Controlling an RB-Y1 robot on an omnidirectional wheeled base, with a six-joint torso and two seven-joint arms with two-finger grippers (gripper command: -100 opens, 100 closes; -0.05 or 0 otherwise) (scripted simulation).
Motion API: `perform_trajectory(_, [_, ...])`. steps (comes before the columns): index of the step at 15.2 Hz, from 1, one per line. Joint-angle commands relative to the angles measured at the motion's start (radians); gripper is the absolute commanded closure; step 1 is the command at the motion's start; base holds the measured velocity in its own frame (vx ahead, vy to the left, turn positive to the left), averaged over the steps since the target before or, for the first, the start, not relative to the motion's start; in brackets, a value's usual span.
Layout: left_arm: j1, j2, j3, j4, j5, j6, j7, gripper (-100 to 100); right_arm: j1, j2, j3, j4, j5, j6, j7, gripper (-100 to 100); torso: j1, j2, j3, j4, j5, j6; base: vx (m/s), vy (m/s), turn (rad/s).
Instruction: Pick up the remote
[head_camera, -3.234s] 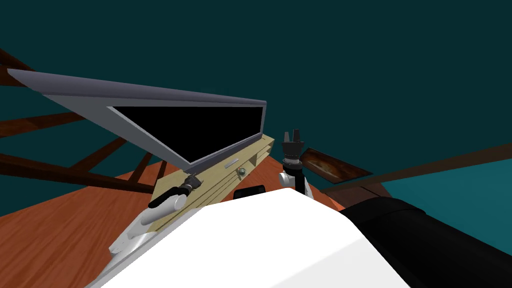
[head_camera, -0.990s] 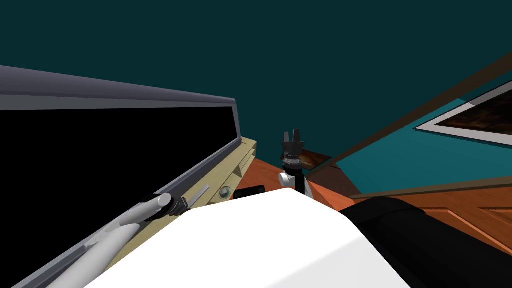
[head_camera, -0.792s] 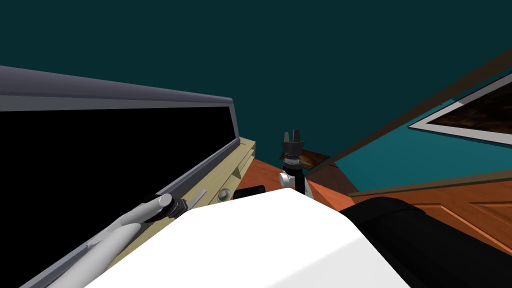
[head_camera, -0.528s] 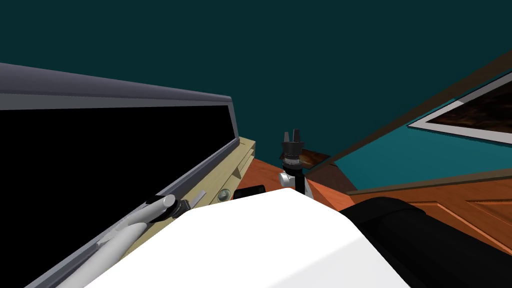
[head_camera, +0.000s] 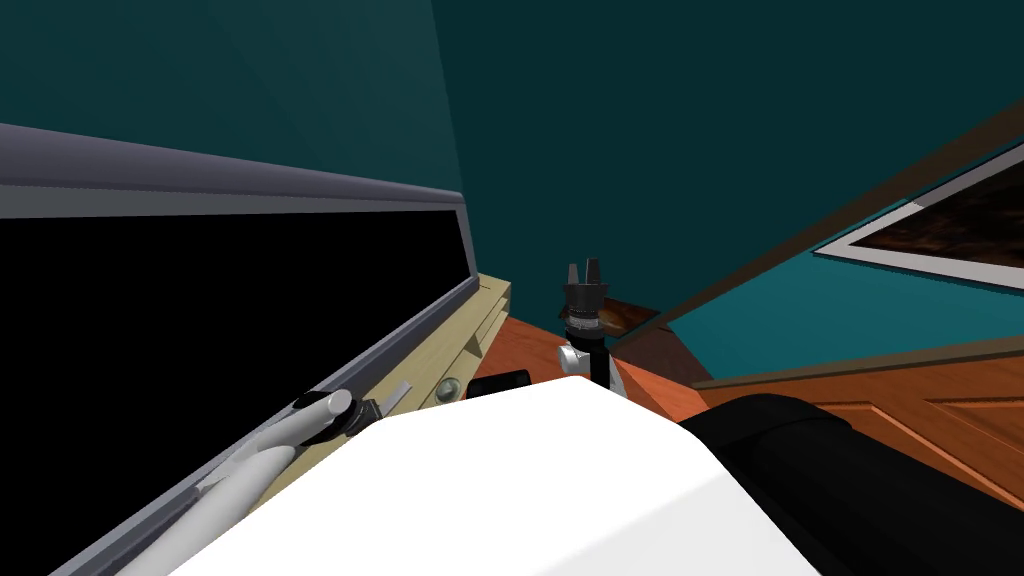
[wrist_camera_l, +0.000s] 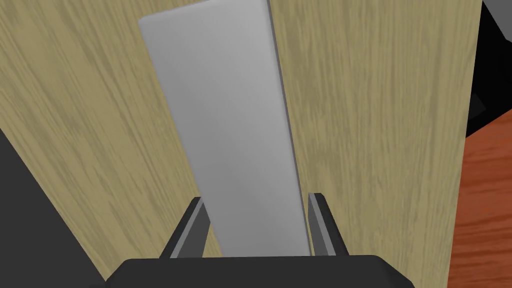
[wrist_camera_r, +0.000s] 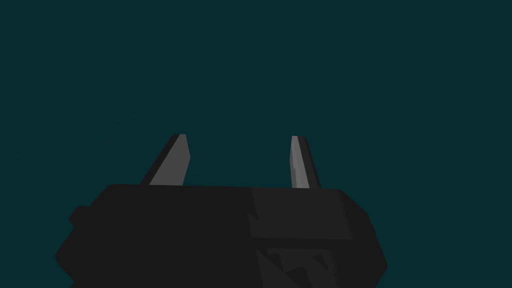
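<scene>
The remote is a flat, plain grey slab lying on the pale wood top of the TV stand. My left gripper straddles its near end, with one finger against each long side, shut on it. In the head view the remote pokes out past the left gripper, at the foot of the big black TV screen. My right gripper is held up above my chest, apart from the stand. Its fingers stand open with nothing between them.
A small round greenish object sits on the stand just beyond the remote. The TV's grey frame runs close along the left arm. Orange wood floor lies past the stand's edge, and a wooden door is at the right.
My left gripper's fingers have come in from wide open onto the remote's sides. The left arm has eased slightly. The right arm has stayed still.
</scene>
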Motion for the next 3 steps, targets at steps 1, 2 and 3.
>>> perform_trajectory(1, [0.002,0.030,0.001,-0.020,0.017,0.032,0.007,100,0.000,0.000,0.000,0.000,0.000,0.000,0.000,0,0.000,0.000,0.000,0.000,0.000,0.000,0.009,-0.016,0.048])
perform_trajectory(2, [0.005,0.042,0.002,-0.032,0.025,0.046,0.012,100,0.000,0.000,0.000,0.000,0.000,0.000,0.000,0,-0.001,0.000,0.000,0.000,0.000,0.000,0.007,-0.022,0.044])
perform_trajectory(3, [0.002,0.028,0.002,-0.019,0.016,0.027,0.005,100,0.000,0.000,0.000,0.000,0.000,0.000,0.000,0,-0.001,0.000,0.000,0.000,-0.001,0.000,0.004,-0.012,0.016])
